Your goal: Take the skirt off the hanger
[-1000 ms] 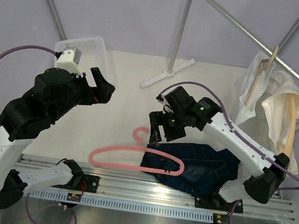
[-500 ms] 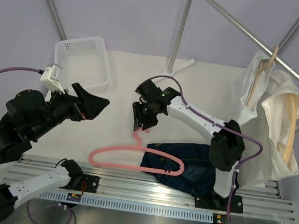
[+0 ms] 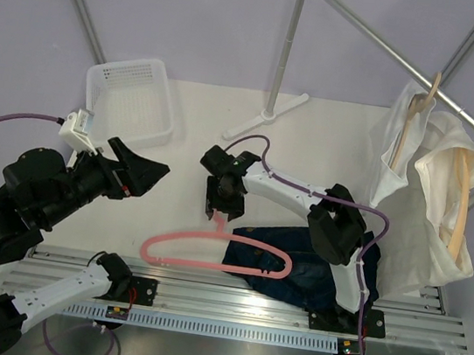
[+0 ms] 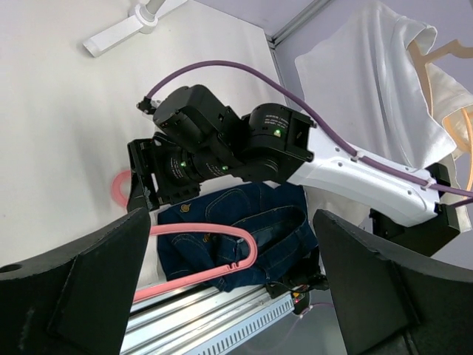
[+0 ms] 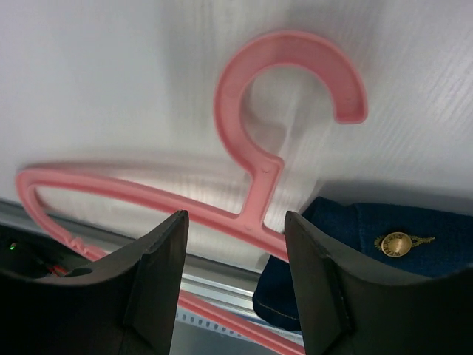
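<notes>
The right tool (image 3: pixel 220 200) has swung left off the skirt (image 3: pixel 317 264) to the hook (image 5: pixel 288 44) of the hanger (image 5: pixel 262 185), jaws open astride its neck. The left tool (image 3: pixel 143 169), also open, hovers apart. The skirt lies at the counter's (image 3: pixel 312 144) near edge, the hanger's right end lying on top of it. Denim looks soft, floppy, fairly weighty: pinch the waistband while the stiff, slick hanger is held. Basket (image 3: pixel 133 101) and hung clothes (image 3: pixel 424 168) stand well clear.
</notes>
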Tool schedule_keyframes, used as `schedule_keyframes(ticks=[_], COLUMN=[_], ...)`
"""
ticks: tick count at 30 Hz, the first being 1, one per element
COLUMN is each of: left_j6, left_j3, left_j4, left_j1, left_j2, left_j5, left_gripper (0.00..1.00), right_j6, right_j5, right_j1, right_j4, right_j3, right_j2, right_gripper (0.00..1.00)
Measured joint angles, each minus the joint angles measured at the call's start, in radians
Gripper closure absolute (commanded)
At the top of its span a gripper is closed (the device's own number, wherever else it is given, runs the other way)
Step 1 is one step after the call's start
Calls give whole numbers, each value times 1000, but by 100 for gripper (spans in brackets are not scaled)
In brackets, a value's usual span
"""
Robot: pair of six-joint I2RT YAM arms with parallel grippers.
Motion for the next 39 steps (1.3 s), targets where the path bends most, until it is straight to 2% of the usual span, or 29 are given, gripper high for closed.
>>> schedule_keyframes(ticks=[10,23,24,26,28,29,34,39], left_j6=[1,14,16,18,19,18,19,56], left_j3=[9,60,61,61,61,61,61,81], left_j4=[-39,-93,-97,-106,-111,-112,-113,-139], left_j1=[0,0,0,0,0,0,0,0], left_j2=[-5,-2,-2,-2,-2,-3,-7,4], left_j5=[1,3,3,3,3,3,3,15], left_gripper=[4,4,4,3,3,3,2,1], right_j6=[77,185,190,199,202,206,193,70], right_j5=[67,113,119,129,145,153,204,266], right_j1=[0,16,24,43,63,72,88,66], right_j4=[-8,-42,-48,-62,-76,-83,-139,-204], right_j3=[-56,-7,-7,-6,-2,2,66,241], right_j2=[43,117,118,121,122,122,122,106], right_gripper=[41,44,46,60,92,100,100,100])
